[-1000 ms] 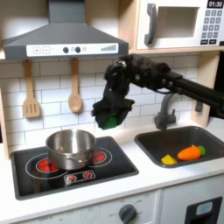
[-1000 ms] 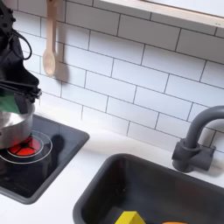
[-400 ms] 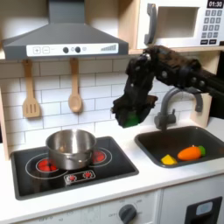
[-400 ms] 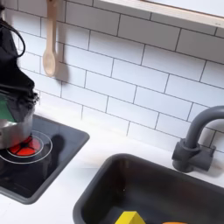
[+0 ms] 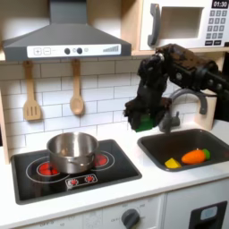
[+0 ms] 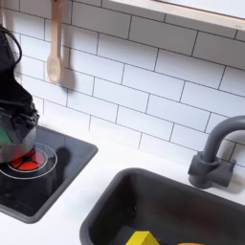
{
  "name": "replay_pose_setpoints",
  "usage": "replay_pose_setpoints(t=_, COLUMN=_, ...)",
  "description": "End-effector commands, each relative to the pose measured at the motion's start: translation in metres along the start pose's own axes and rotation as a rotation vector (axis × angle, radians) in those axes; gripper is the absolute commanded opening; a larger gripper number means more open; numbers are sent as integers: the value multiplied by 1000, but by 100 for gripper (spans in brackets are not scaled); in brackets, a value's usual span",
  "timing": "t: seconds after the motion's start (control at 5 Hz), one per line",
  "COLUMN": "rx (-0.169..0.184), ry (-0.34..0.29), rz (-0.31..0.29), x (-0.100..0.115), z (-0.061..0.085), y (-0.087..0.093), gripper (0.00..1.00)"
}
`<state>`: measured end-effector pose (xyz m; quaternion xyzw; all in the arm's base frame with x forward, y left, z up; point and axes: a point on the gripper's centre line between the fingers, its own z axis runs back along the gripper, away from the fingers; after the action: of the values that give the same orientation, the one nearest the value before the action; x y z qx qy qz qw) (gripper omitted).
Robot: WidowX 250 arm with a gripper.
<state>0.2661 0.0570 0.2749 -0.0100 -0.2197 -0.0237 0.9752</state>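
Between the jaws (image 5: 143, 122), in the first exterior view, sat a green thing (image 5: 146, 124), gripped and held above the counter (image 5: 148, 176) between the hob (image 5: 116, 170) and the sink (image 5: 170, 146). A second earlier it had hung nearer the pot (image 5: 72, 151); it had since moved toward the first exterior view's right. Carrot (image 5: 194, 156) lay in the sink.

The arm (image 5: 183, 67) is showing black all over, built of chunky, boxy segments, with dark cables running along it and a black gripper (image 5: 141, 118) below.
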Motion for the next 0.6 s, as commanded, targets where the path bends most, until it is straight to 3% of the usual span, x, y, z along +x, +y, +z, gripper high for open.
replay_pose_setpoints(t=0.0, rx=3, ry=-2, rz=13, x=5, z=-3, y=4, gripper=0)
replay_pose_setpoints(t=0.4, rx=-7, ry=29, rz=44, x=23, z=-47, y=16, gripper=0)
